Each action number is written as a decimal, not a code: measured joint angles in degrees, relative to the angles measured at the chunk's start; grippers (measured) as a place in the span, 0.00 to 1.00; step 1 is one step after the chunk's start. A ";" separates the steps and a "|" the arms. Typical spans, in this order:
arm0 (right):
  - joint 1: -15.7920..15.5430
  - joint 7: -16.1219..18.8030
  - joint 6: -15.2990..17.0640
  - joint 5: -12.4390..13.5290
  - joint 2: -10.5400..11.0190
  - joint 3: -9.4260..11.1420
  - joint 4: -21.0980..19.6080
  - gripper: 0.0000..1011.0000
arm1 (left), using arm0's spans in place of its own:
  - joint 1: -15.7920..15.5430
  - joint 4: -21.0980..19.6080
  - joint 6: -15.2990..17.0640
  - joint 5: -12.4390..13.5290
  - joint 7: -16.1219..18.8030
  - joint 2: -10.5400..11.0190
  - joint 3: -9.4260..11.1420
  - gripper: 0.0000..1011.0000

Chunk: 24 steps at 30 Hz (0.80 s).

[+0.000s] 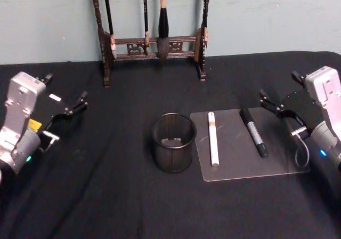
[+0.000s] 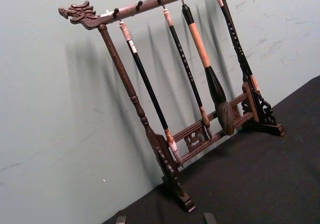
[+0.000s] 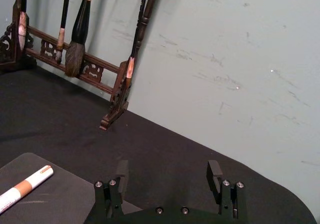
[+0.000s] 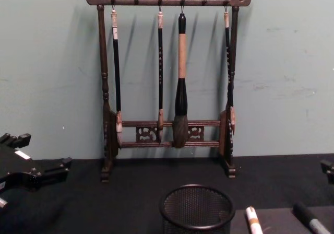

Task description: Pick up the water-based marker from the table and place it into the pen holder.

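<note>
**Head view: both grippers spread wide and empty, markers untouched on the mat**

Head view has the left gripper (image 1: pixel 66 88) hovering over the table's (image 1: pixel 106 201) left side, well apart from everything else. Its fingers are spread wide with nothing between them, and the left wrist view shows the two tips far apart.

The right gripper (image 1: pixel 279 87) hangs over the table's right side, just beyond the far right corner of a grey mat (image 1: pixel 234 167). Its jaws are also set wide, and in the right wrist view both fingers (image 3: pixel 121 170) stand clear above the black cloth, gripping and touching nothing.

Two markers lie flat on the mat. A white marker (image 1: pixel 213 139) with a tan band lies near the mat's left edge, and a black marker (image 1: pixel 254 132) lies nearer the right gripper. No label is readable to say which is water-based.

The pen holder (image 1: pixel 160 148) stands upright just left of the mat, close beside the white marker. A wooden brush rack (image 1: pixel 154 41) stands at the table's far edge against the wall.
</note>
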 joint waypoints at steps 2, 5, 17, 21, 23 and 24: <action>0.01 0.64 0.34 0.25 -0.02 0.25 -0.03 0.99 | 0.00 0.00 0.00 0.00 0.00 0.00 0.00 0.99; 0.18 2.28 1.95 1.13 -0.13 0.78 -0.31 0.99 | 0.00 0.00 0.00 0.00 0.00 0.00 0.00 0.99; 2.18 9.59 15.68 5.79 -0.55 1.82 -4.60 0.99 | 0.00 0.00 0.00 0.00 0.00 0.00 0.00 0.99; 3.07 11.09 20.52 6.15 -0.94 1.35 -6.32 0.99 | 0.00 0.00 0.00 0.00 0.00 0.00 0.00 0.99; 3.37 11.57 22.09 6.15 -1.14 1.08 -6.90 0.99 | 0.00 0.00 0.00 0.00 0.00 0.00 0.00 0.99; 3.72 11.96 23.63 6.11 -1.43 0.73 -7.49 0.99 | 0.00 0.00 0.00 0.00 0.00 0.00 0.00 0.99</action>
